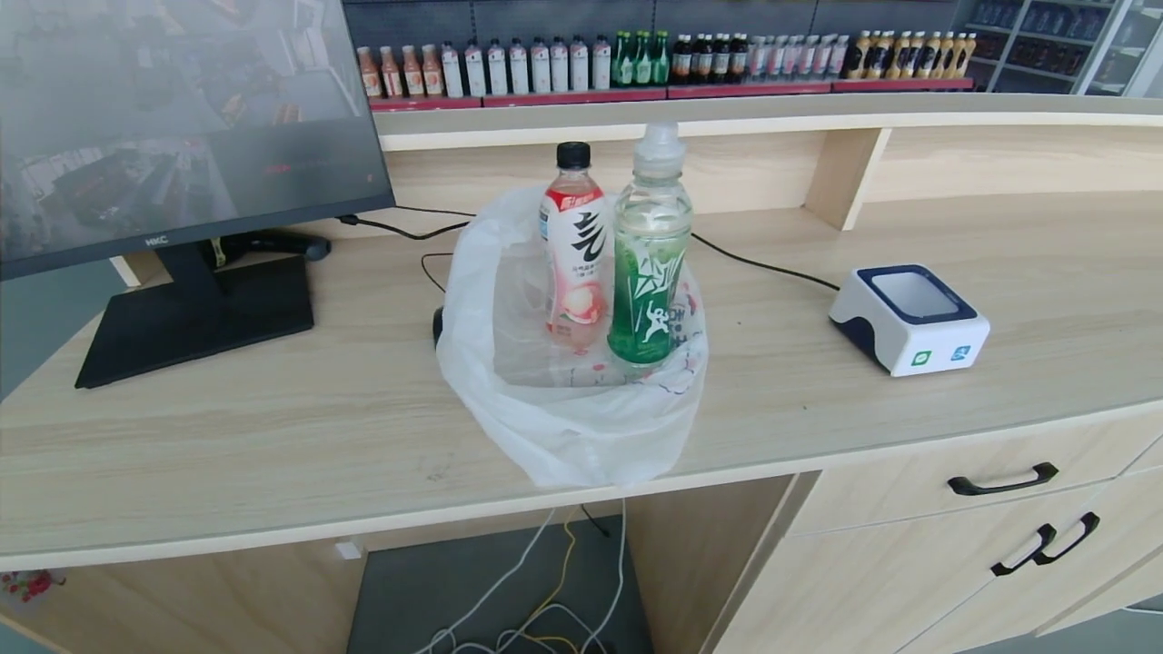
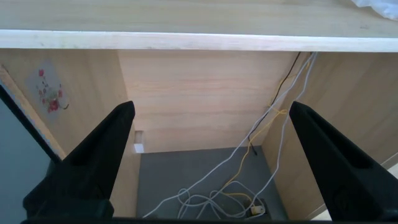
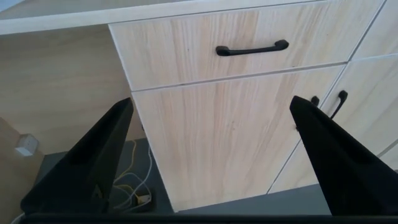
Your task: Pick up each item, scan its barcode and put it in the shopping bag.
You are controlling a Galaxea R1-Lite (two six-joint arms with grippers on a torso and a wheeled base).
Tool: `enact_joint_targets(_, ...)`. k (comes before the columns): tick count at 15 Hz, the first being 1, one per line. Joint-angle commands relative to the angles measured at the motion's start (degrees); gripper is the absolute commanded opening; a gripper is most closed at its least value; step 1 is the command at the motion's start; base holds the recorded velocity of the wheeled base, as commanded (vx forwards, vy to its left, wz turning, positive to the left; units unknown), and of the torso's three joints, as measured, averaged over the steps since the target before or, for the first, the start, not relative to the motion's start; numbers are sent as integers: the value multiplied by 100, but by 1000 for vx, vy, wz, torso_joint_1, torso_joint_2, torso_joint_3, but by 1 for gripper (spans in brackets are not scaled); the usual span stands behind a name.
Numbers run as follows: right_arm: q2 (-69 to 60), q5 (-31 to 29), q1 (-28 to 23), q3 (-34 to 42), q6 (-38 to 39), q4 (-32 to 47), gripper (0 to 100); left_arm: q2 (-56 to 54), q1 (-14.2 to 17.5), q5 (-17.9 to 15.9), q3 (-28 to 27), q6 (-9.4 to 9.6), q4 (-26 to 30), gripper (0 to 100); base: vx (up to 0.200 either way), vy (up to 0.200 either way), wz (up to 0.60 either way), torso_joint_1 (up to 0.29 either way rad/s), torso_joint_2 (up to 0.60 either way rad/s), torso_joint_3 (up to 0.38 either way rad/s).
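The left gripper [image 2: 211,109], fingers spread wide and empty, sits below the pale wooden counter [image 1: 273,427], facing loose cables [image 2: 249,162]. The right gripper [image 3: 211,102], equally wide, faces a black-handled drawer [image 3: 252,48]. On the counter, a white translucent plastic shopping bag [image 1: 563,427] holds two upright bottles: a pink-labelled black-capped bottle [image 1: 575,263], and a green-labelled clear bottle [image 1: 650,272] just beside it at three o'clock. A white-and-navy box scanner [image 1: 909,320] sits at three o'clock from the bag.

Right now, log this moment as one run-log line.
items: pink bottle, green bottle upright in shopping bag | scanner: counter, right of bag | left gripper: open, below counter | right gripper: open, by drawer
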Motion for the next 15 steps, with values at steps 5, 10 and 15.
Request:
enact_joint_targets(5, 10, 0, -3, 2, 1, -8, 100, -1, -5, 0, 0, -29, 1, 100, 0, -200, 0, -1, 1, 3)
enact_joint_targets(10, 10, 0, -3, 2, 1, -8, 100, -1, 4, 0, 0, -29, 1, 100, 0, -200, 0, 1, 2, -1)
enact_joint_targets(15, 10, 0, -3, 2, -16, -8, 100, -1, 4, 0, 0, -38, 1, 100, 0, -200, 0, 3, 2, 3)
